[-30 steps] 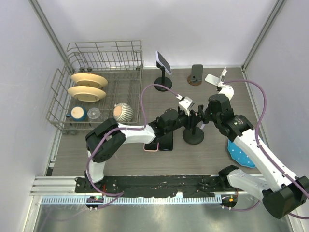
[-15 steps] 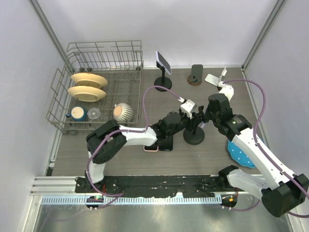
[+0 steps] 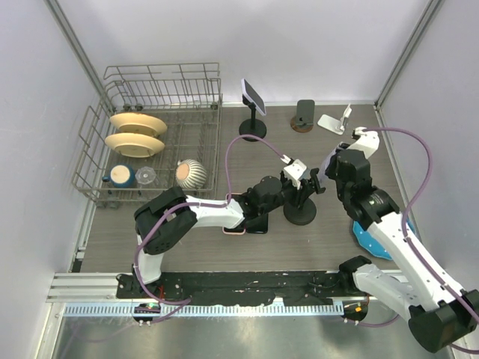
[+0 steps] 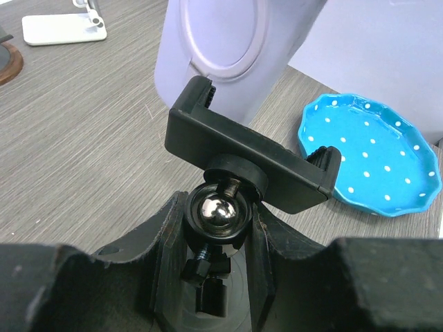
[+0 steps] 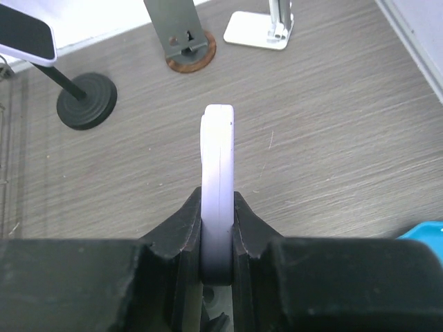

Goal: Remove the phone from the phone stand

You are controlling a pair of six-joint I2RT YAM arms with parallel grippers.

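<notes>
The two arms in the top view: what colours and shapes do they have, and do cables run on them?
The left arm and right arm have white rounded links between bulky black joints. A purple cable loops along each. The left gripper and right gripper each have two flat black fingers. I can read no markings.

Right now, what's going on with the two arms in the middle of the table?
The left gripper is closed around the ball joint of the black phone stand, steadying it. The right gripper is shut on the edge of the lavender phone, holding it upright. In the left wrist view, the phone sits just beyond the stand's clamp and looks to be out of its jaws, though I can't be sure it is fully clear. The phone has not been set down yet.
</notes>
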